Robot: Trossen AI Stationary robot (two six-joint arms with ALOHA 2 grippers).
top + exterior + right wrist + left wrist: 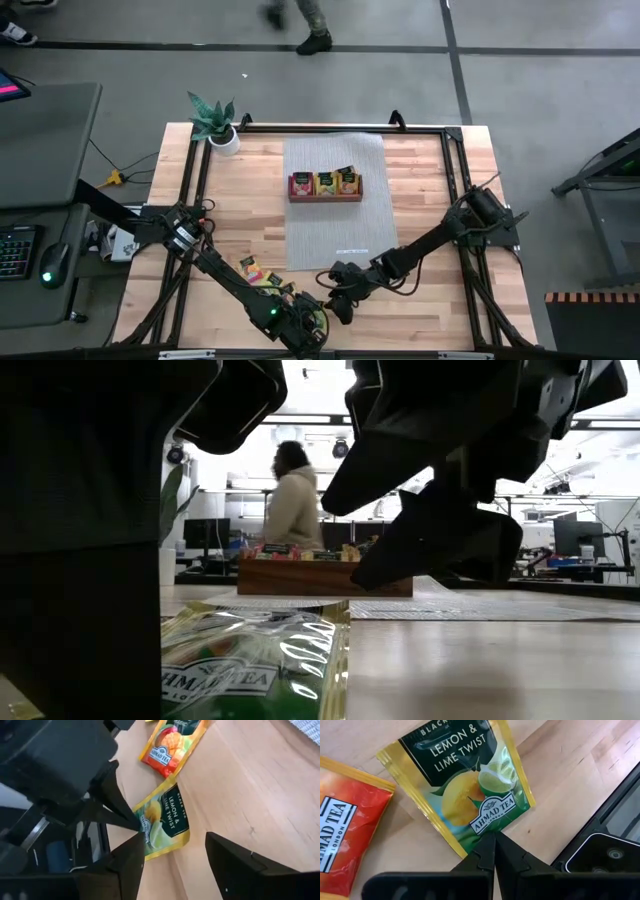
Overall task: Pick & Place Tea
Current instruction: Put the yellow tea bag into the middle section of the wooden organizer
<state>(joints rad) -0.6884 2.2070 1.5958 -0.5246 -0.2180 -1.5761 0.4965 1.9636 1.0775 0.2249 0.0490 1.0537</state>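
A yellow-green lemon-and-lime tea packet (pixel 465 785) sits near the table's front edge, with my left gripper (pixel 494 840) shut on its edge. In the low view the same packet (pixel 255 660) shows tilted. My right gripper (pixel 172 865) hovers open just beside it, one finger on each side of the packet's near corner, apart from it. A red-orange packet (pixel 345 825) lies flat on the wood next to it, and another orange packet (pixel 172 745) lies farther off. The wooden tray (pixel 325 197) with packets standing in its compartments rests on the grey mat (pixel 335 240). My left gripper pinches the yellow-green packet's sealed edge (pixel 487 832), right below the brand label, between its two shut fingers. The fingers come slanting down from the table's left-near side. The packet's face is tilted; whether its far end still rests on the wood I cannot tell.
Loose packets (pixel 252 267) lie on the wood left of the mat. A potted plant (pixel 215 125) stands at the far left corner. The two arms crowd each other at the table's front centre. A person (pixel 295 505) is in the room behind the table.
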